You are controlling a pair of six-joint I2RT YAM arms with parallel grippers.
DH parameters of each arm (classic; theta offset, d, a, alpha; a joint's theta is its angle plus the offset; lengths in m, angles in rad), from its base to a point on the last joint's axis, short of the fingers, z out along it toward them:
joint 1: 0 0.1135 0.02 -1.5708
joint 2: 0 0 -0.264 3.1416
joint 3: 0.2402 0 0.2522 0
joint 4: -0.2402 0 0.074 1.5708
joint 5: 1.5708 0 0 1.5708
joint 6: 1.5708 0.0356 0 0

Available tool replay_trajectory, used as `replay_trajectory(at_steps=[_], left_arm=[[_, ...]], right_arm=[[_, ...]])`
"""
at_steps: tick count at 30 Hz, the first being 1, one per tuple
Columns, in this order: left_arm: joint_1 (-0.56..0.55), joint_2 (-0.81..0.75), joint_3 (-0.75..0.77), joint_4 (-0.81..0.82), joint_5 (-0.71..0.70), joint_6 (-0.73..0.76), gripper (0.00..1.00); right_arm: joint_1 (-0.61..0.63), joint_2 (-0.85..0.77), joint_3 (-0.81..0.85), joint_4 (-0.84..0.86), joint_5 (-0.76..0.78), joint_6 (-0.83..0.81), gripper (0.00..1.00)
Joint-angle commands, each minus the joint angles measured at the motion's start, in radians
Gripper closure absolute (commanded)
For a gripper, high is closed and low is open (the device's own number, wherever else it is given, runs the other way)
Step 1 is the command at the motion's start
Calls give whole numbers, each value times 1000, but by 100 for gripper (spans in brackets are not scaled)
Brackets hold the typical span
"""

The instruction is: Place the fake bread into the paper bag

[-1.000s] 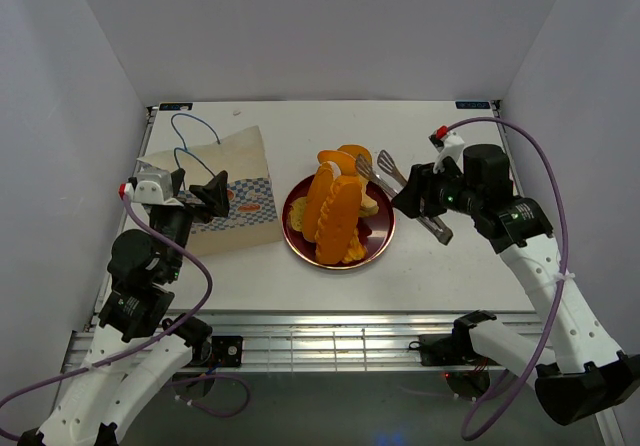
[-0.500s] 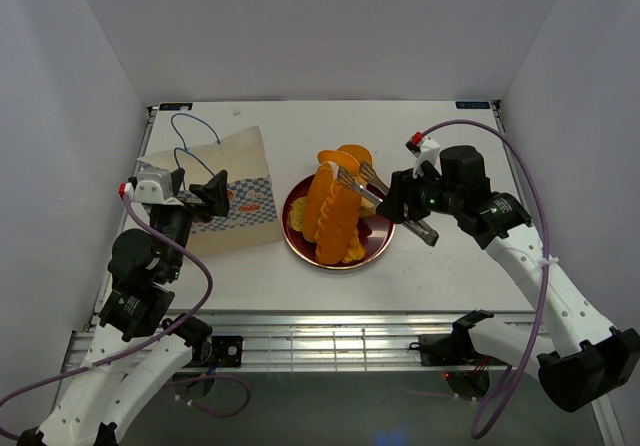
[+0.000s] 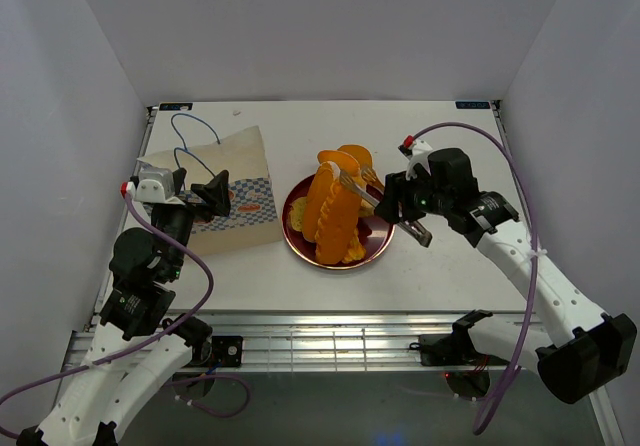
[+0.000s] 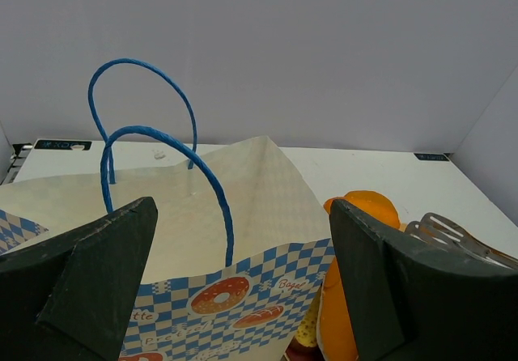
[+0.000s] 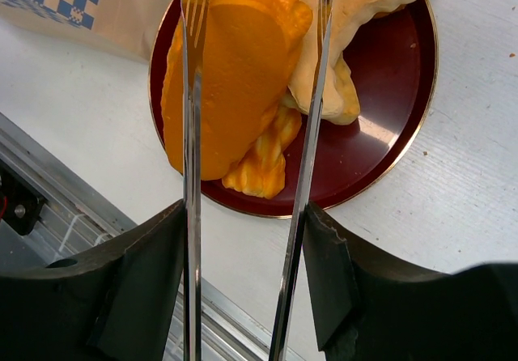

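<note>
Pale grey walls (image 3: 320, 26) close in a white table (image 3: 450, 266) on three sides. At left, the paper bag (image 3: 240, 201) stands with its blue cord handles up. The left gripper (image 4: 243, 215) hovers just beside it, jaws wide apart and empty. At centre, the fake bread (image 3: 335, 214) is heaped on a dark red plate (image 5: 405, 102). From the right, the right gripper (image 3: 405, 204) clamps metal tongs (image 5: 192, 134) — their arms straddle an orange loaf.

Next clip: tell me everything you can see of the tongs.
The tongs are thin shiny metal, two long arms with slotted, fork-like tips. The right gripper clamps them from outside, one finger on each arm, with the hinge end sticking out behind. The arms stand apart over the red plate, most of the orange loaf between them; contact is unclear.
</note>
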Motion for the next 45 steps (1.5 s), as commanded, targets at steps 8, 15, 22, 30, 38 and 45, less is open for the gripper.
replay_trajectory(at_steps=[8, 15, 22, 30, 38, 45], left_arm=[[-9, 7, -8, 10, -10, 0, 2], [-10, 7, -8, 11, -10, -1, 2], [-13, 10, -8, 10, -9, -1, 2], [-13, -1, -6, 8, -18, 2, 2], [-18, 0, -8, 8, -15, -1, 2], [-19, -1, -8, 8, -21, 2, 2]], right_arm=[[9, 10, -26, 85, -6, 15, 37], [9, 10, -18, 97, -45, 35, 37], [11, 22, 74, 16, -42, -32, 37], [9, 68, 186, -122, 3, -129, 36], [9, 76, 126, -88, -12, -108, 35], [9, 88, 88, -76, -26, -106, 35]])
